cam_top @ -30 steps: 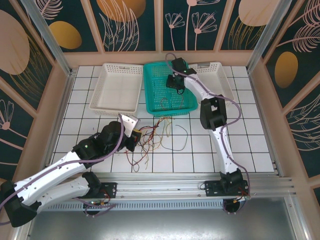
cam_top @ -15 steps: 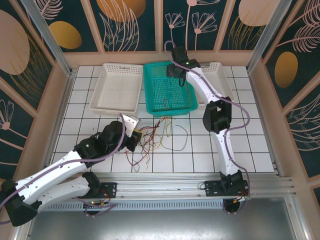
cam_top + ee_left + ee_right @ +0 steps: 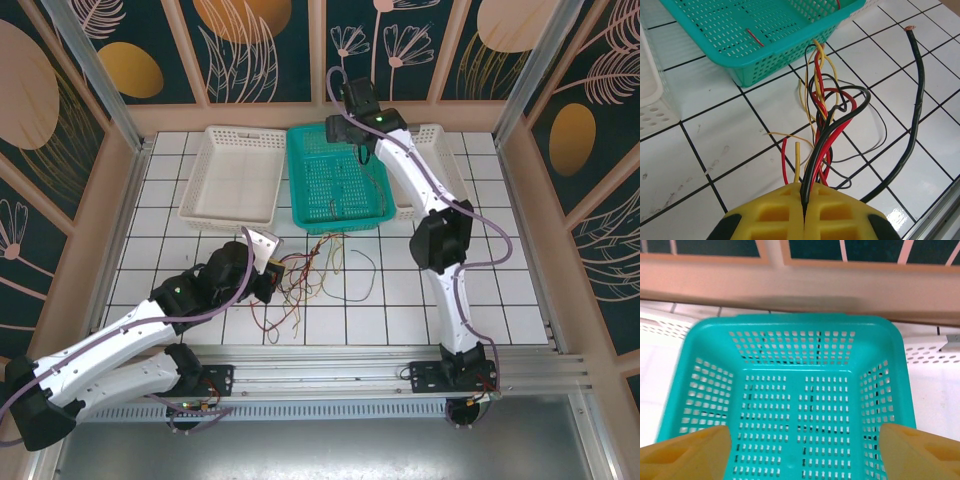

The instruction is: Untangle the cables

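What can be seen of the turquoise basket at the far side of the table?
The turquoise basket is a rectangular tray of perforated plastic with a smooth rim, standing flat between the left white basket and the right white basket. A short red wire piece lies on its floor. The cables reach its near wall with their ends; contact is unclear. The right gripper hovers open above it.
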Controlling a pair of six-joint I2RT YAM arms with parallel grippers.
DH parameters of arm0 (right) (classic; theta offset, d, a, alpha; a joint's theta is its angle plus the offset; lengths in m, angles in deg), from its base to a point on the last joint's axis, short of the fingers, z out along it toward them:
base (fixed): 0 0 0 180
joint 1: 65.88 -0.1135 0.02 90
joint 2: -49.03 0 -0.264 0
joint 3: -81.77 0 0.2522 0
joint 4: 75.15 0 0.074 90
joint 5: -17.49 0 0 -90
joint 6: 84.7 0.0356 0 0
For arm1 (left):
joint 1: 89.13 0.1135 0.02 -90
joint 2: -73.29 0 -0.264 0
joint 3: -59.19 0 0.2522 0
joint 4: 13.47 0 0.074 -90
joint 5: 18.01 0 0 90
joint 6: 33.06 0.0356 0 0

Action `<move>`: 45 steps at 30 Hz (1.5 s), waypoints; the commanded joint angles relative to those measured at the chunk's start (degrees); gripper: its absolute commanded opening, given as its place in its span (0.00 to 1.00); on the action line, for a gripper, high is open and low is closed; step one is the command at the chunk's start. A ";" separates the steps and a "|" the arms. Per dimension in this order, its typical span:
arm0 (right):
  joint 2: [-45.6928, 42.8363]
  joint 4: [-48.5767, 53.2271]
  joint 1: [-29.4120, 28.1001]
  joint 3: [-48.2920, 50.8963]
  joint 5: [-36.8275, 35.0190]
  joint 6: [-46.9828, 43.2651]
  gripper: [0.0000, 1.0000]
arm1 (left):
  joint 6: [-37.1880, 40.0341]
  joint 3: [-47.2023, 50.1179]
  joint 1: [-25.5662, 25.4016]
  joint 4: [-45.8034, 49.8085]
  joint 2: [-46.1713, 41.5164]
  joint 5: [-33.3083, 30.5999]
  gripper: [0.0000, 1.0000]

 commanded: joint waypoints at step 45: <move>-13.50 -11.28 1.07 40.02 -0.59 -0.87 0.68 | 0.62 -0.21 0.14 -0.55 0.98 0.38 0.00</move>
